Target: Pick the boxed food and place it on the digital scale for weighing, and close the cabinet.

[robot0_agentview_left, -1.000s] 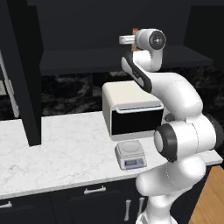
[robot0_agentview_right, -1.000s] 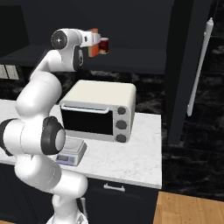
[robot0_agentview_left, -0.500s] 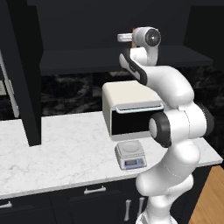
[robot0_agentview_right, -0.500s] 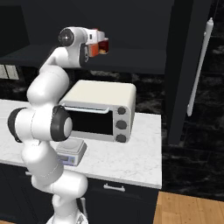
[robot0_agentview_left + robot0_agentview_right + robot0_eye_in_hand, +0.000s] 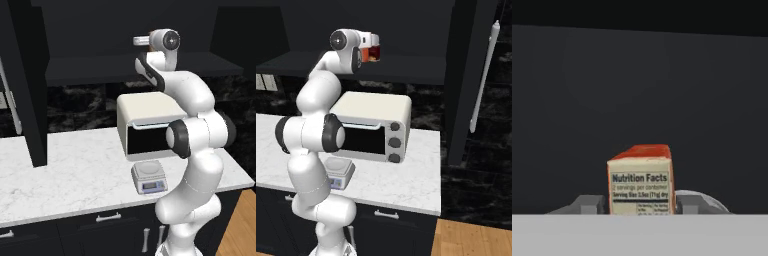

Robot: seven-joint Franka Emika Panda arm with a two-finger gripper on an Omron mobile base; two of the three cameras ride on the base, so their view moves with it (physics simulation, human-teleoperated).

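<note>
Boxed food (image 5: 641, 179) stood upright on the open cabinet (image 5: 406, 60) shelf, high above the toaster oven (image 5: 373, 125), between my fingers (image 5: 688, 203). They had just closed in from wide open and looked pressed against its sides. That grip, I judged, made it ready to lift toward the digital scale (image 5: 148, 176) on the near counter.

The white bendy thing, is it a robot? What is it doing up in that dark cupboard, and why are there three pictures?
Yes, it is a robot arm. Two cameras sit behind it, left and right; a third rides on its hand. On the counter stand a toaster oven and a small scale. The arm reaches up into the open cabinet, where its gripper has a finger on each side of the box of food. The fingers look closed on it.
</note>
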